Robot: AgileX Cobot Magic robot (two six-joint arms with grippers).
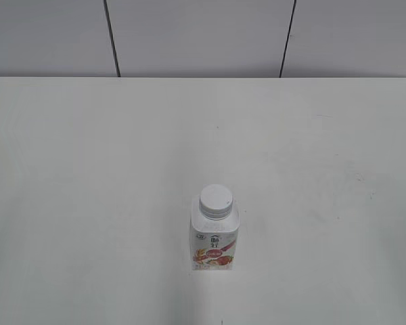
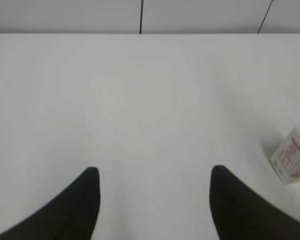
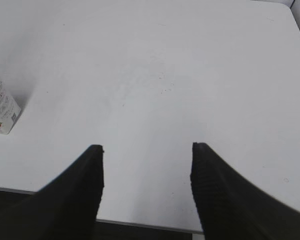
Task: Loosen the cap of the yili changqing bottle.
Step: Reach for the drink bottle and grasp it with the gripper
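Yili changqing bottle [image 1: 214,237] upright on white table [image 1: 88,169], lower centre of exterior frame; cap [image 1: 215,201] on neck. Left gripper [image 2: 155,172] fingers spread, holding nothing (bottle at right edge). Right gripper [image 3: 147,148] likewise spread, bottle at left edge.

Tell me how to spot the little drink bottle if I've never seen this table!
Look at the big white table below the grey wall. Near its front edge, about the middle, a small squat white bottle stands upright with a round white cap on top. It is the only thing standing there, and its label shows red-pink strawberries.
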